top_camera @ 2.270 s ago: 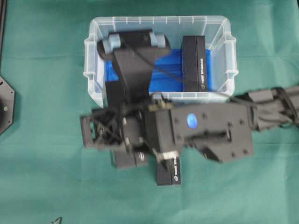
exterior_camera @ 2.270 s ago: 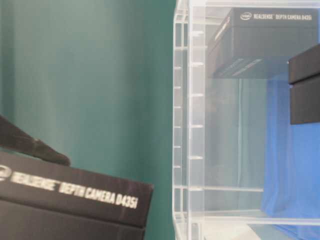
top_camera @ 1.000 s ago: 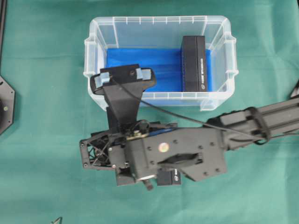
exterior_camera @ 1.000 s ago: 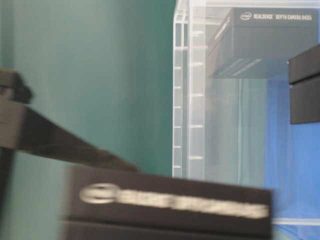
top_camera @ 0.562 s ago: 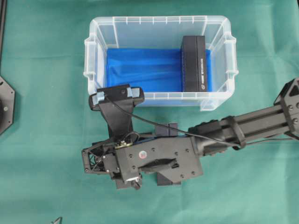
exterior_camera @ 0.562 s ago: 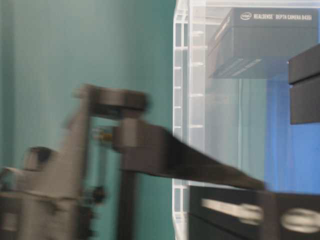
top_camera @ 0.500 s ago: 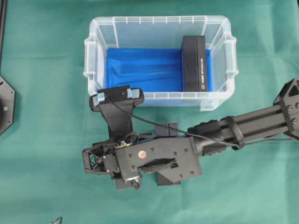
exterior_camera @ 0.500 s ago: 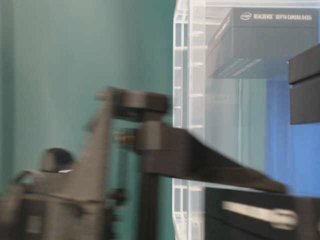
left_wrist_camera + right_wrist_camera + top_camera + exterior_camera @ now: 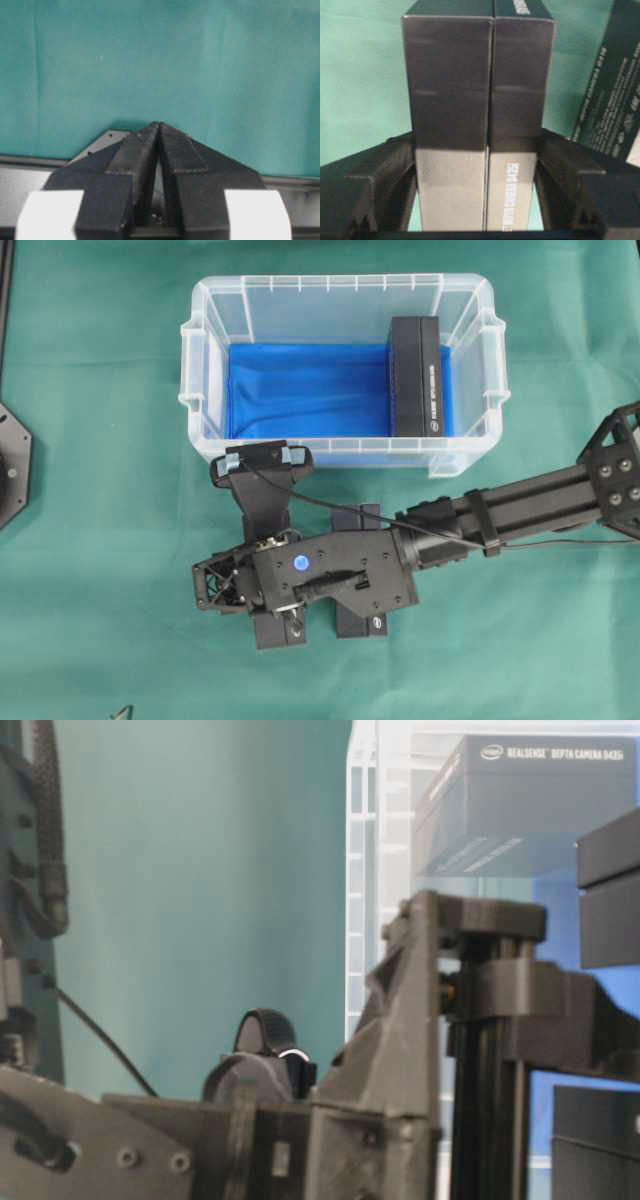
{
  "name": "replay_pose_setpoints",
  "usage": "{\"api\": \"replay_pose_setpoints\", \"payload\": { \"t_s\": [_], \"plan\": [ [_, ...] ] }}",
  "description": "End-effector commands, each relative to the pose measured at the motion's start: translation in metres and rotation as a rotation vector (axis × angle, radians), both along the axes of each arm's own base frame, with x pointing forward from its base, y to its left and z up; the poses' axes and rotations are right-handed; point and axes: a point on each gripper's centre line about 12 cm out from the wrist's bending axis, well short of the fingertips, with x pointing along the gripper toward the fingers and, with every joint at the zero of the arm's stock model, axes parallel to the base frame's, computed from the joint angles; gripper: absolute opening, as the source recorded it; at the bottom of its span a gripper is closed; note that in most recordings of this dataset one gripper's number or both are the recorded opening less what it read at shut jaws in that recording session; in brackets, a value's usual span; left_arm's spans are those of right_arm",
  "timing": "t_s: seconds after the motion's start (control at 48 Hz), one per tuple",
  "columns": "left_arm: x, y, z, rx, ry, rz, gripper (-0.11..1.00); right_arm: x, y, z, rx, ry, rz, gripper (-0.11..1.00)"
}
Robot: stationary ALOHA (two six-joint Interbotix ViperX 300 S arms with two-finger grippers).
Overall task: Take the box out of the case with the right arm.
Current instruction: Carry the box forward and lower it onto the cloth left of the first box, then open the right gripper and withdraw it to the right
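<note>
Green cloth covered the worktop (image 9: pixel 100 620). Over the last second the right arm's jaws (image 9: pixel 475 165) had come down outside the case (image 9: pixel 200 350), still pinching the box (image 9: pixel 470 85) above the cloth beside another box (image 9: pixel 362 615). Only release remained, probably. One box (image 9: pixel 415 375) stayed inside. The left arm's jaws (image 9: pixel 158 145) were pressed together.

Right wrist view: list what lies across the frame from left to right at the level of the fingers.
Left finger → box pair between the fingers of the right gripper → right finger → a separate box lying tilted at the right edge, all over the green cloth.
</note>
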Motion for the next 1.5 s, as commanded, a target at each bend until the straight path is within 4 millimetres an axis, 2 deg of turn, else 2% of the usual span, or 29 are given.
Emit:
{"api": "replay_pose_setpoints", "payload": {
  "t_s": [0.0, 0.916, 0.958, 1.021, 1.083, 1.396, 1.479],
  "plan": [
    [0.001, 0.000, 0.007, 0.001, -0.026, 0.001, 0.00, 0.001, -0.002, 0.020, 0.011, -0.046, -0.006, 0.67],
    [0.001, 0.000, 0.007, 0.001, -0.025, 0.001, 0.00, 0.000, -0.003, 0.027, 0.038, -0.052, -0.001, 0.67],
    [0.001, 0.000, 0.007, 0.001, -0.026, 0.001, 0.00, 0.000, -0.003, 0.028, 0.036, -0.057, 0.000, 0.71],
    [0.000, 0.000, 0.008, 0.001, -0.029, 0.001, 0.00, 0.001, -0.004, 0.029, 0.028, -0.063, 0.001, 0.84],
    [0.000, 0.000, 0.007, 0.001, -0.029, 0.001, 0.00, 0.001, -0.005, 0.031, 0.023, -0.069, 0.001, 0.92],
    [-0.001, 0.000, 0.008, 0.000, -0.032, 0.001, 0.00, -0.001, -0.007, 0.036, 0.022, -0.072, -0.002, 0.89],
    [-0.001, 0.000, 0.008, 0.000, -0.032, 0.001, 0.00, -0.001, -0.007, 0.043, 0.028, -0.086, -0.005, 0.89]
  ]
}}
